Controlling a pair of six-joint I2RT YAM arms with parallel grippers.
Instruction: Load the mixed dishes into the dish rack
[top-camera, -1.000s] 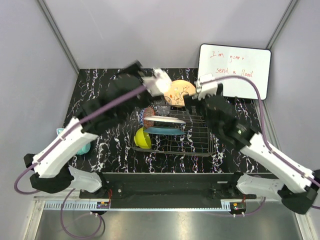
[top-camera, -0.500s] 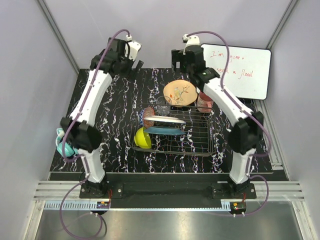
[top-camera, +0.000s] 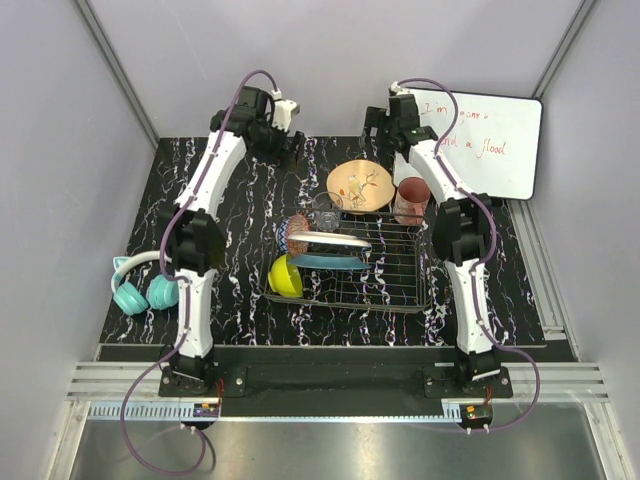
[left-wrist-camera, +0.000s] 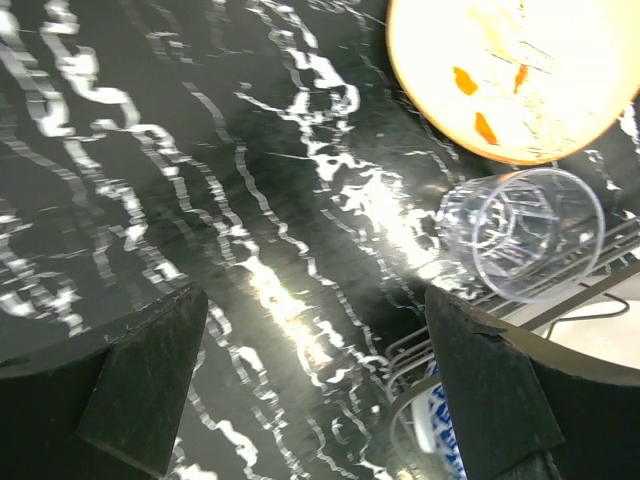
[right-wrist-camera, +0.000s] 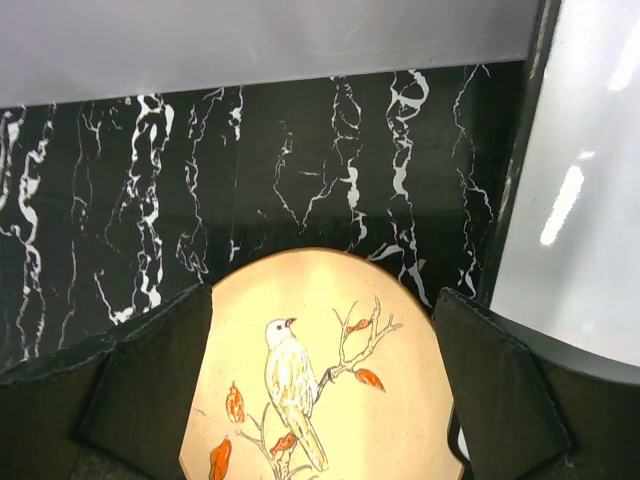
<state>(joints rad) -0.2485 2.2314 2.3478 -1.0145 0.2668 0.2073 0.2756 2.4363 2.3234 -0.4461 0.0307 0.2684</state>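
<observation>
1. Dish rack (top-camera: 402, 298), a silver wire grid with upright prongs, sits mid-table. A second ago both arms were raised high over it. Now they stretch straight out toward 12 o'clock, clear of every dish. No dish has shifted.
2. Teal headphones (top-camera: 140, 290) lie at the rack's 9 o'clock, uncovered now that the left arm has moved away. They are not part of the job.
3. Left gripper (left-wrist-camera: 315, 330) hangs at 11 o'clock with its jaws spread wide and nothing between them. Its fingers (left-wrist-camera: 140, 390) are matte black wedges.
4. Four dishes are in the rack:
   - The yellow-green bowl (top-camera: 284, 277), glossy, stands on edge at 8 o'clock.
   - The small red-patterned bowl (top-camera: 295, 235) is at 10 o'clock.
   - The white red-speckled plate (top-camera: 330, 240) and teal plate (top-camera: 330, 262) lean together across the left half.
5. Clear glass (top-camera: 326, 210), thin-walled with a faceted base, is against the wires at the rack's 11 o'clock edge. I cannot tell whether it is inside or outside.
6. Orange plate (top-camera: 360, 185) is round and glossy, painted with a bird on a branch. It lies on the black marble-look table (top-camera: 230, 250) at 12 o'clock, outside the rack.
7. Right gripper (right-wrist-camera: 322, 330) is at about 12 o'clock, also wide and empty, looking down on that plate.
8. Reddish-brown cup (top-camera: 410, 200), a patterned cylinder, stands upright just beside the rack's 1 o'clock corner, outside it.
9. Judgement: four are loaded; the plate and cup remain, and maybe the glass. The pull-back reads as a reset, not a finish.
</observation>
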